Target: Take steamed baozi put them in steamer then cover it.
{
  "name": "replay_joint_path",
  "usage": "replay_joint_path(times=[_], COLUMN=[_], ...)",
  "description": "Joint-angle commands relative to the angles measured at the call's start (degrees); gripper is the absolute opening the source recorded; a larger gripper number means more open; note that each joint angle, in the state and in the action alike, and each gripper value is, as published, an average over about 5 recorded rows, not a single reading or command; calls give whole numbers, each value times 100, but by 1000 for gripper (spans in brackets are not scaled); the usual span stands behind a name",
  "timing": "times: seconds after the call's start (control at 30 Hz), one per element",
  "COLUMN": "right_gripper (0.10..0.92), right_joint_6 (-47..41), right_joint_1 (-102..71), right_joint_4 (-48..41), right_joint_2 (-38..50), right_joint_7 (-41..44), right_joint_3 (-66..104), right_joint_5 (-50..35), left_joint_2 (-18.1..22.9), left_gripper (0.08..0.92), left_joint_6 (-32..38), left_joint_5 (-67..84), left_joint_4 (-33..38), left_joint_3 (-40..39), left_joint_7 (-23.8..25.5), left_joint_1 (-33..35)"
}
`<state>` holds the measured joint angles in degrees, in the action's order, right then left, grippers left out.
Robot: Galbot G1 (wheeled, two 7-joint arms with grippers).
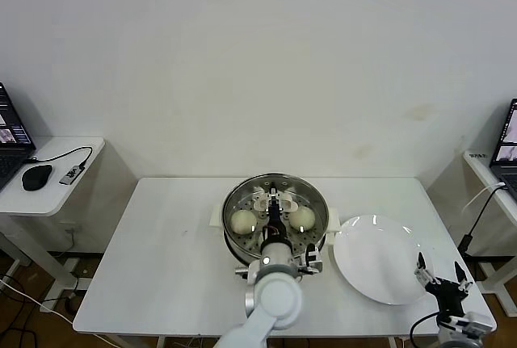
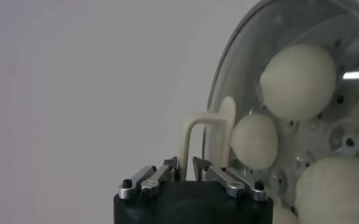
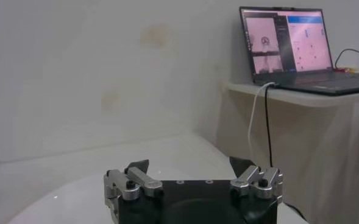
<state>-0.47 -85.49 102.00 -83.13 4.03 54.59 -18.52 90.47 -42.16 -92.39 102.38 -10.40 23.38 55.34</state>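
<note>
Round clear glass cover (image 1: pixel 275 209) with metal rim seated on round shiny steel steamer (image 1: pixel 234 231) at white counter (image 1: pixel 161 259) centre, edges aligned. Smooth cream-white baozi (image 1: pixel 243 220) visible beneath the glass. Left gripper (image 1: pixel 275 200) over the cream oblong handle (image 2: pixel 202 137), fingers (image 2: pixel 167 167) close beside it; grip cannot be told. Right gripper (image 1: pixel 441 277) released, fingers spread, at the counter's near right corner beside flat white plate (image 1: pixel 376 257). Open counter left of steamer.
</note>
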Motion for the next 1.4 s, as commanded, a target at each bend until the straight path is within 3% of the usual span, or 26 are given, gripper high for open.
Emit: replay_joint_path(times=[0.03,0.3,0.4,0.67,0.9,1.0,1.2,1.4], right_gripper=[823,823,823,823,823,823,823,823], right_joint_6=[0,-4,0,-145,-244,-312,-282,14], right_joint_1=[-2,-16,-17,-152,-310,-485,-810,-966], right_joint_4=[-4,-3,6,310,539,711,928,950], right_joint_2=[10,91,102,395,565,735,1121,1091], right_joint_7=[0,1,8,96,86,10,-53,-120], right_joint_3=[21,48,44,-235,-567,-847,-1294,-1466], right_joint_5=[-3,3,1,-146,-160,-194,-231,-256], left_joint_2=[-263,-451,-540,-778,-977,-1092,-1088,-997], left_gripper=[557,779,816,823,823,823,823,823], left_joint_6=[-146,-129,-100,536,1216,1836,3019,3445], left_joint_5=[78,253,530,2670,5382,6720,8597,9748], left_joint_4=[570,953,1243,2170,2548,2524,2151,2025], left_joint_3=[-23,23,42,847,1914,2637,4294,4858], left_joint_7=[18,111,151,-448,-1417,-1841,-2034,-2113], left_joint_1=[176,406,516,747,1026,1439,2692,3616])
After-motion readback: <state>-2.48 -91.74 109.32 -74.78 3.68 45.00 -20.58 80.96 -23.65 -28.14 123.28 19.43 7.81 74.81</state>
